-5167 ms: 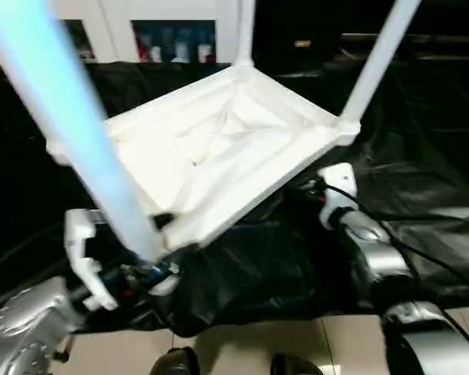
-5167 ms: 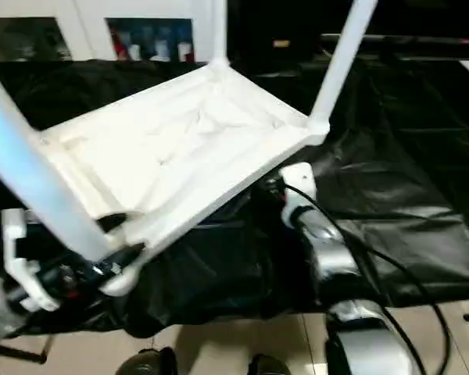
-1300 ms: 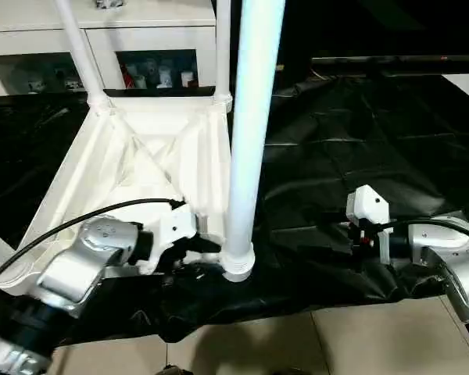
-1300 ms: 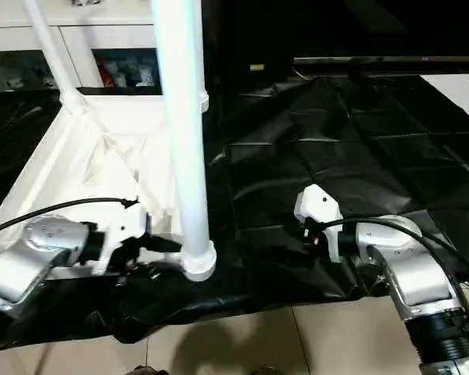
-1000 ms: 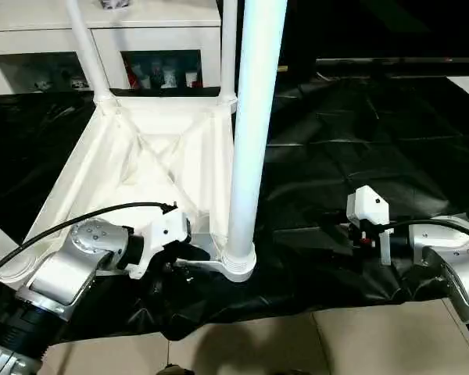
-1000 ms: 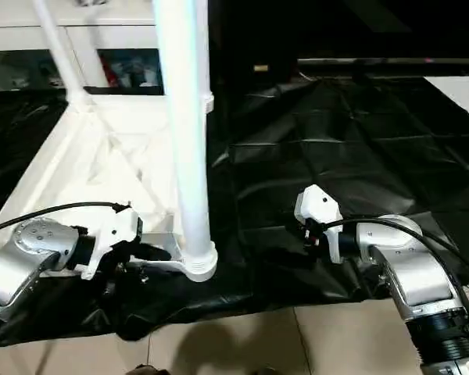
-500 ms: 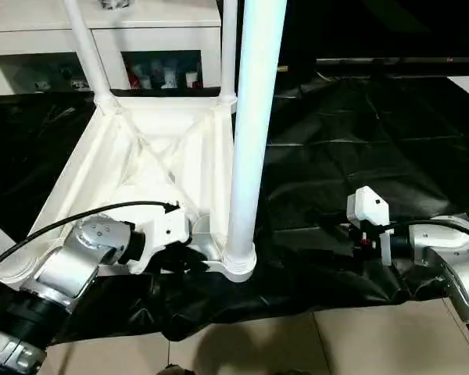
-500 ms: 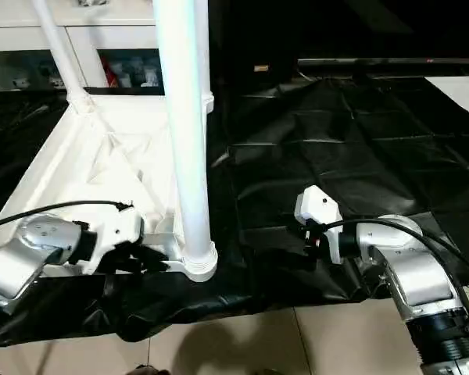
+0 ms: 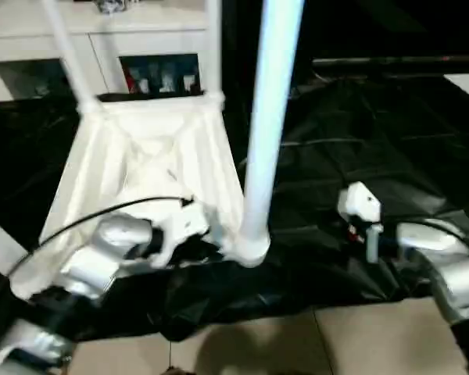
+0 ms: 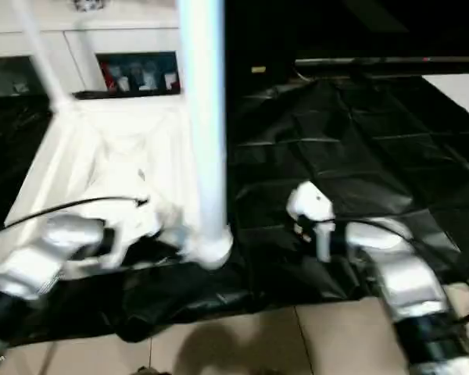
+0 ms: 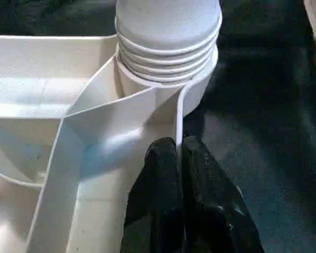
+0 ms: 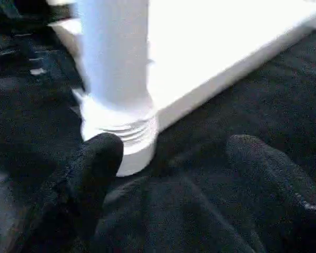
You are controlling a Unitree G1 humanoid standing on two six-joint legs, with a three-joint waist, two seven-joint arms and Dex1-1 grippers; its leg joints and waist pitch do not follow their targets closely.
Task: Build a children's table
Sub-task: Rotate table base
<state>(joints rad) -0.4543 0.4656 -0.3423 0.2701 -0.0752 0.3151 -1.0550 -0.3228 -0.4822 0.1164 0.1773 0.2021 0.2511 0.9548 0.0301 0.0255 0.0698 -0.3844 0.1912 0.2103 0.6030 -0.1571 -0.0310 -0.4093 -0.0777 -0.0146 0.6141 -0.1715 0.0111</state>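
Pinching the tabletop (image 11: pixel 95 132) rim, left end effector (image 11: pixel 179 153) hides its edge.

An upturned tabletop (image 9: pixel 141 164) lies on black sheeting (image 9: pixel 359 141).

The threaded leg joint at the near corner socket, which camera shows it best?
The left wrist view: the leg joint shows its thread rings clearly, seated in the tabletop corner. The right wrist view shows it from the side; the head views show it blurred.

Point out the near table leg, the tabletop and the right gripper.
near table leg (image 9: pixel 267 117), left eye view, mid shaft.
tabletop (image 9: pixel 144 156), left eye view, ribbed underside.
right gripper (image 12: pixel 174 174), right wrist view, between its fingertips.
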